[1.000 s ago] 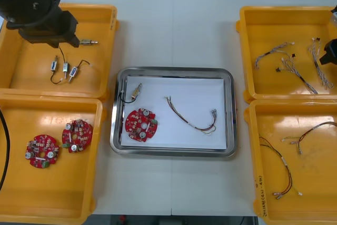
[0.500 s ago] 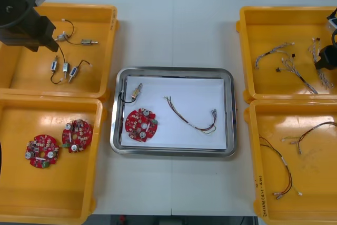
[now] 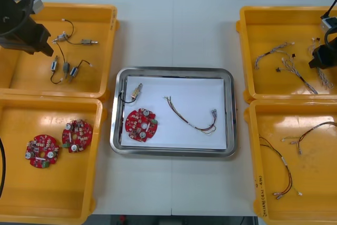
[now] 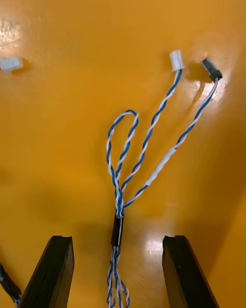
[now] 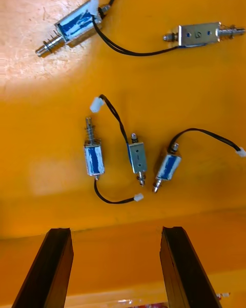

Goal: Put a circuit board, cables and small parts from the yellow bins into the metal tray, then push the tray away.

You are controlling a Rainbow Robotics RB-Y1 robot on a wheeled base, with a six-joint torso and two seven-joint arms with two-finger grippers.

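I have the right claw (image 4: 118,240) over the far right bin (image 3: 263,22), which lies at about 2 o'clock from the tray (image 3: 174,70) in the front view. Its two fingers stand apart and hold nothing. The blue and white cable (image 4: 117,228) lies on the floor of this bin, exactly between them. Its short black sleeve sits in the middle of the gap, and from there the twisted strands run away from the claw to two small plugs. So the long axis of the cable goes straight out between the fingers, across the line on which they close. I judge that a plain descent, without turning the wrist, is enough before the pinch. The cable is thin and flat on the floor, so I think the fingers must go very low or they close above it. The left claw (image 5: 115,231) hangs at about 10 o'clock from the tray, over the far left bin (image 3: 100,14). It is also apart and empty, with small metal parts (image 5: 137,156) ahead of it. It is well apart from this cable, so the right arm is clearly the nearer one. The tray holds a circuit board (image 3: 140,125), one metal part (image 3: 137,90) and a thin cable (image 3: 184,118). From the right claw the tray lies at about 8 o'clock.
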